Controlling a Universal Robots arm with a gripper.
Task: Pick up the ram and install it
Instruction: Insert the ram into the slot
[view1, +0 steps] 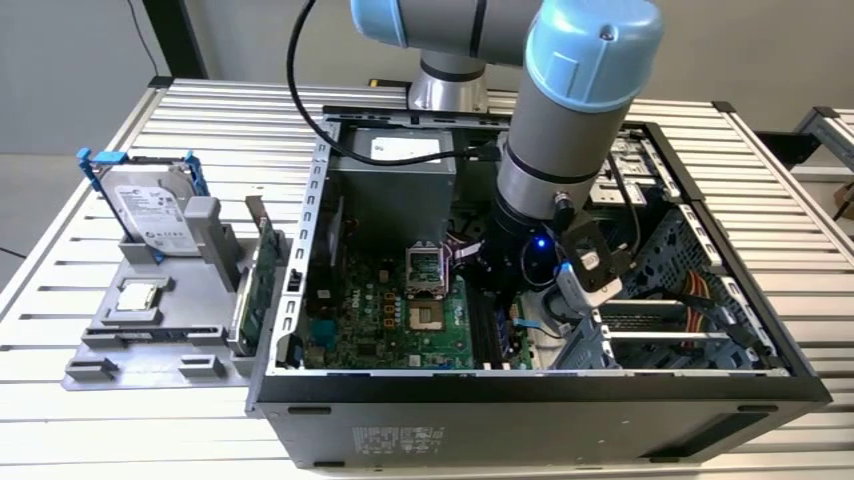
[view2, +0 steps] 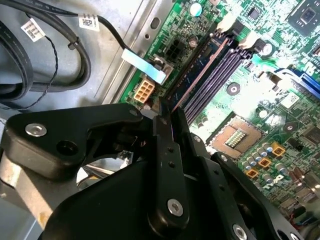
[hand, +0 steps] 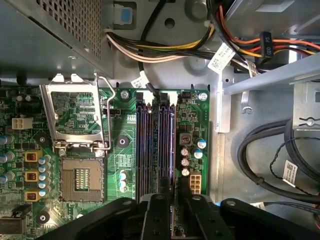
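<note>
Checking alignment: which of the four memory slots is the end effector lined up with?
The outermost slot, beside the white connector; the end effector sits over it, the others nearer the CPU socket.

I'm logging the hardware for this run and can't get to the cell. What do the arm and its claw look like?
The arm is a thick grey tube with pale blue caps at its joints. A black cable loops along it to the wrist, where a small blue light glows. The claw is matte black, built of flat linked bars joined by silver screws.
</note>
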